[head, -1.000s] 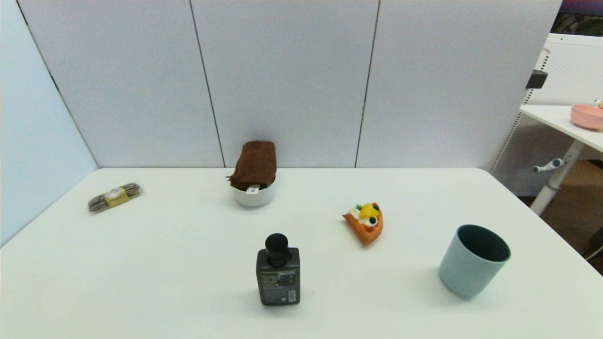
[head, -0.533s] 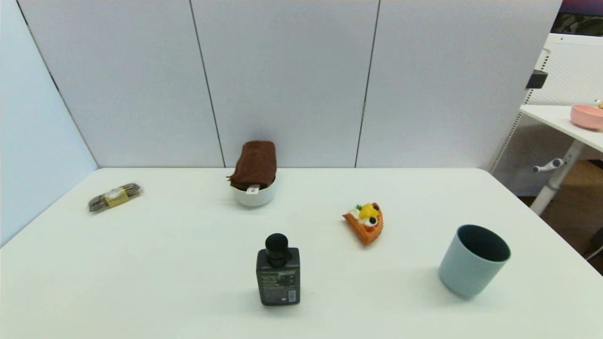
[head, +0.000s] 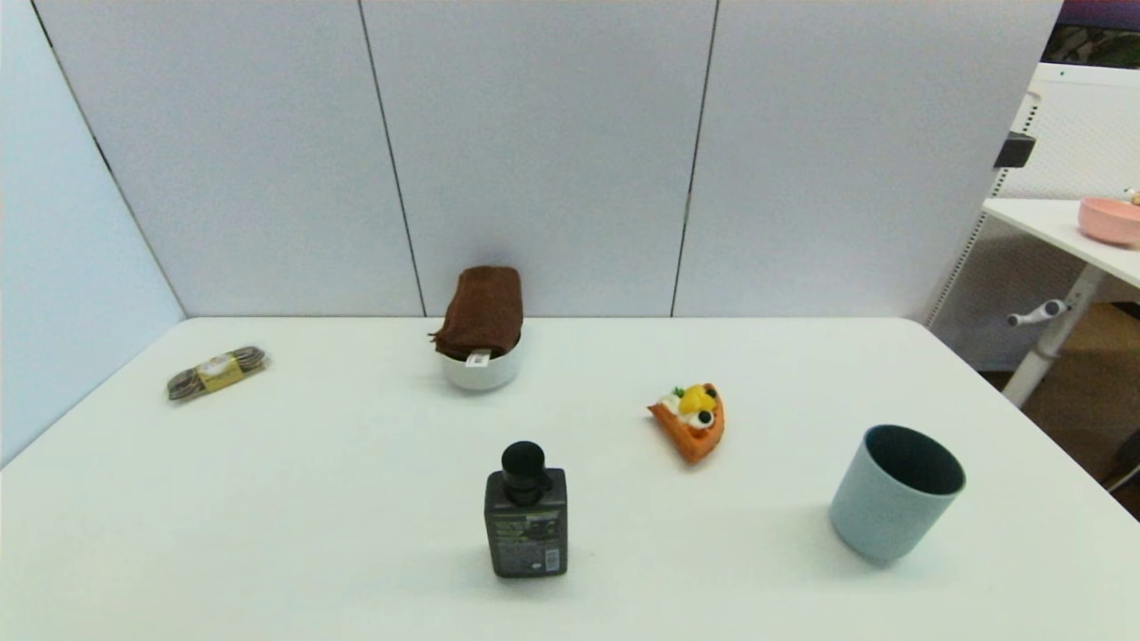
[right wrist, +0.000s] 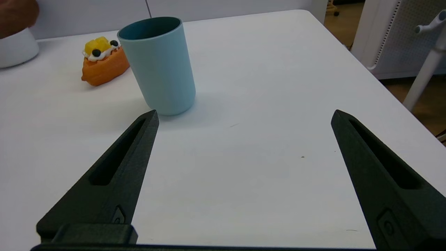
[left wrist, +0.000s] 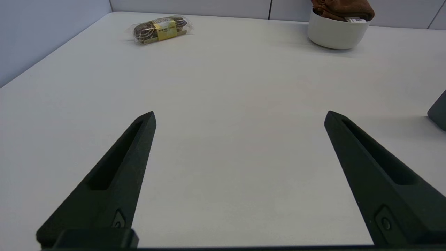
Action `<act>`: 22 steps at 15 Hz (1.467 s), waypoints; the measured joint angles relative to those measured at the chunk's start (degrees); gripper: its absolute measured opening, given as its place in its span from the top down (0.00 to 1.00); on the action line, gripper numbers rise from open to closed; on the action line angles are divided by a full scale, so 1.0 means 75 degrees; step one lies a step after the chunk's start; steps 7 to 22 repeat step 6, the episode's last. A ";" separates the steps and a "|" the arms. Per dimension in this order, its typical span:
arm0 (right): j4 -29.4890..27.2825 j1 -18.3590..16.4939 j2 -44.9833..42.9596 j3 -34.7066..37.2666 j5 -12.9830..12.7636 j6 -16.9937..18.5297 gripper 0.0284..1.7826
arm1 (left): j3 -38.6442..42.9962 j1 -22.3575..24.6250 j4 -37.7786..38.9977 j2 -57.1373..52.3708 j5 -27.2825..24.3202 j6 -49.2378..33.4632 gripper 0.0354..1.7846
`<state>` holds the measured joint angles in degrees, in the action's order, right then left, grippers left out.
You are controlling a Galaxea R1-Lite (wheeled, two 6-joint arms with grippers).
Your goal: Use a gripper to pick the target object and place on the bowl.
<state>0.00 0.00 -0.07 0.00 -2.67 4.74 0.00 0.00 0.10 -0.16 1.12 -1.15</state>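
**Towel resting on the bowl, both grippers spread and empty**

At upper centre of the head view, close to the back wall panels, the folded brown towel (head: 481, 313) lies on top of the small off-white bowl (head: 482, 371), its white tag hanging at the near edge over the rim. In the left wrist view the same pair sits at the upper right of the frame, the towel (left wrist: 342, 8) heaped in the bowl (left wrist: 336, 34).

Neither arm appears in the head view. The left gripper (left wrist: 239, 116) hovers low over bare white table (head: 312, 499), its two black fingers spread wide with nothing between them, well apart from the bowl. The right gripper (right wrist: 244, 115) is likewise spread wide and empty above the table, near the grey-blue cup (right wrist: 158, 64).

In the head view a wrapped snack packet (head: 217, 371) lies at the left, a dark bottle (head: 525, 516) with a black cap stands at lower centre, the orange pizza-slice toy (head: 691, 418) lies right of centre, and the cup (head: 895, 491) stands at lower right. A pink bowl (head: 1110, 219) sits on a separate side table at the far right edge.
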 joint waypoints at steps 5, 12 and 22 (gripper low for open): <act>0.0000 0.0000 0.0000 0.0000 -0.0007 0.0044 0.04 | 0.0000 0.0000 -0.0003 0.0000 -0.0003 0.0003 0.04; 0.0000 0.0000 0.0000 0.0000 -0.0003 0.0059 0.04 | 0.0000 0.0000 -0.0003 0.0003 -0.0003 0.0007 0.04; 0.0000 0.0000 0.0000 0.0000 -0.0003 0.0059 0.04 | 0.0000 0.0000 -0.0003 0.0003 -0.0003 0.0007 0.04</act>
